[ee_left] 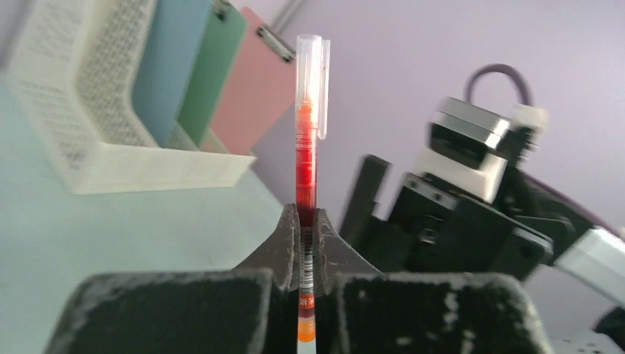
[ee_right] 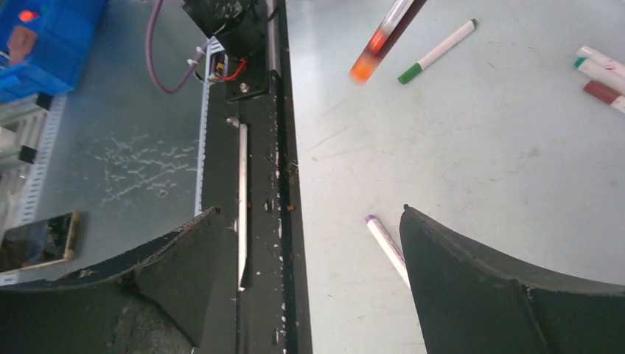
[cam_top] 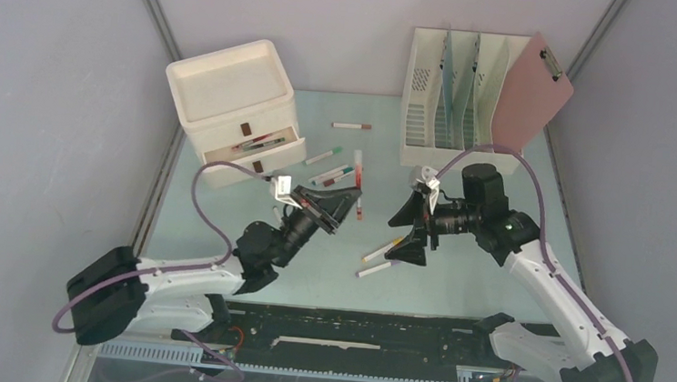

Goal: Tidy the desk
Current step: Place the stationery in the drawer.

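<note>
The pale mint-green desk (cam_top: 329, 268) carries several loose markers. My left gripper (cam_top: 345, 206) hovers over the desk's middle, shut on a red pen with a clear cap (ee_left: 306, 147). In the left wrist view the pen stands upright between the fingers (ee_left: 286, 247). The pen's orange end also shows in the right wrist view (ee_right: 383, 33). My right gripper (cam_top: 406, 235) is open and empty, just right of the left one, above a purple-tipped marker (ee_right: 387, 247) and a yellow-tipped marker (cam_top: 383, 249).
A cream drawer unit (cam_top: 233, 96) stands at the back left, its lower drawer (cam_top: 261, 146) open with pens inside. A cream file rack (cam_top: 452, 90) and a pink clipboard (cam_top: 532, 92) stand at the back right. More markers (cam_top: 336, 174) lie between them. The black rail (ee_right: 258, 184) runs along the front edge.
</note>
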